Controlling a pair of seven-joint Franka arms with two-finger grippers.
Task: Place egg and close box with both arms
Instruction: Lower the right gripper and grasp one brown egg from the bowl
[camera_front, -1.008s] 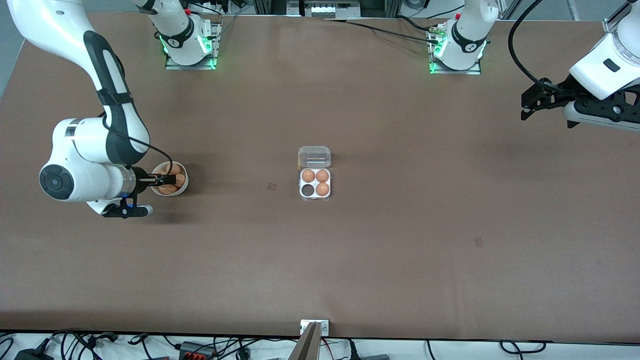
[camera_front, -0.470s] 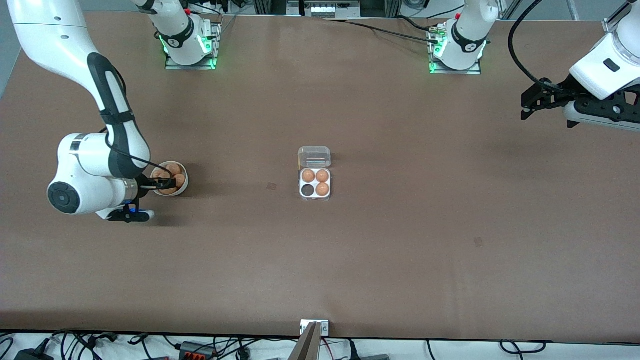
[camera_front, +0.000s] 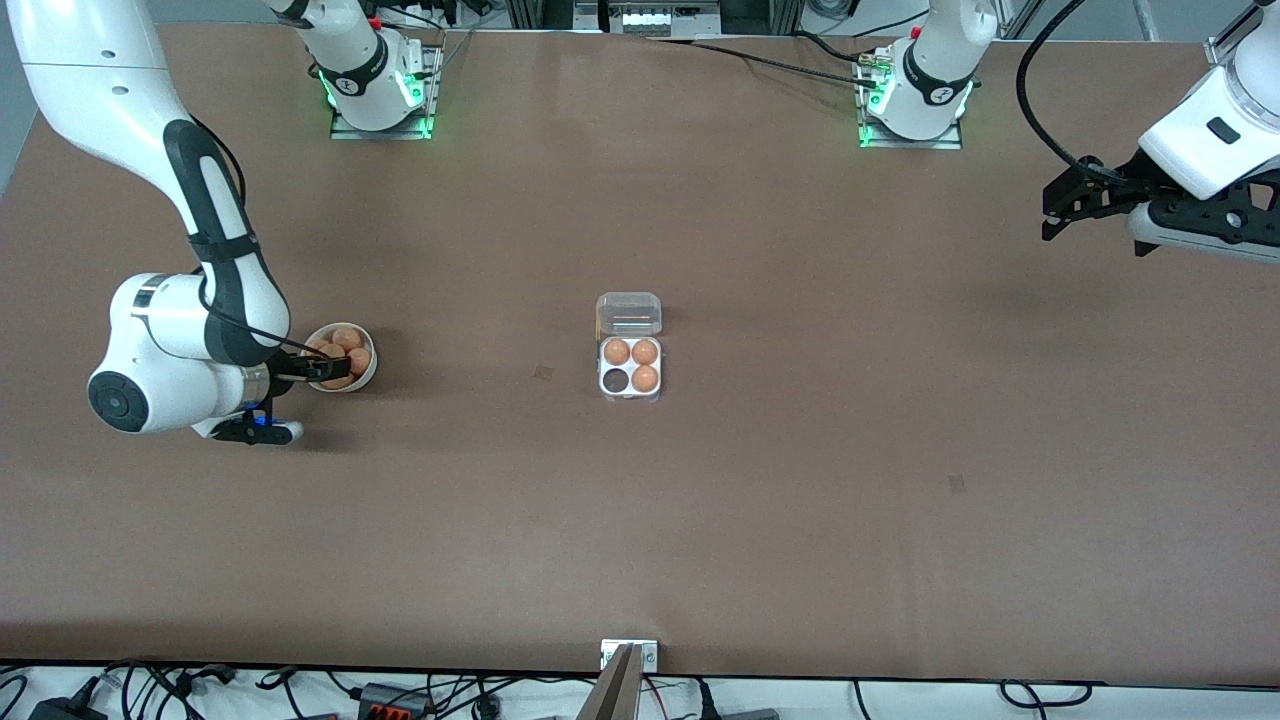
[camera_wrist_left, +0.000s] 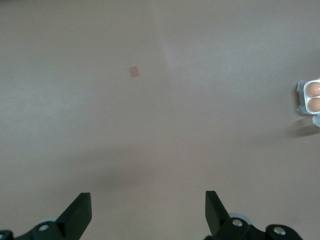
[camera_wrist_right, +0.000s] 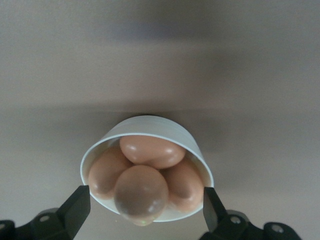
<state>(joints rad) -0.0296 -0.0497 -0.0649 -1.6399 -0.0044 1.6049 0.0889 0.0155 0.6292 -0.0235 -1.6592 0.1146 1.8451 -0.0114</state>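
- The right gripper (camera_front: 335, 367) sits at the round white bowl (camera_front: 370, 375) toward the right arm's end of the table (camera_front: 800, 500); its jaws stand open, one finger (camera_wrist_right: 75, 207) on each flank of the bowl, closed on nothing.
- The bowl holds a heap of orange-brown eggs — the right wrist view shows four, and the egg (camera_wrist_right: 141, 194) on top of the heap lies between the open fingers without either touching it.
- A small dark square mark (camera_front: 543, 373) shows on the table between the bowl and the box.
- The box (camera_front: 630, 380) rests near the middle of the table, well apart from the bowl; its clear lid (camera_front: 629, 314) is folded back open, lying on the side farther from the front camera.
- Three of the box's four cells hold eggs — the fourth, an empty cell (camera_front: 614, 380), is the one nearer the front camera on the side toward the right arm's end.
- The left gripper (camera_front: 1062, 205) waits in the air over the left arm's end of the table, well apart from the box, its jaws spread wide and holding nothing.
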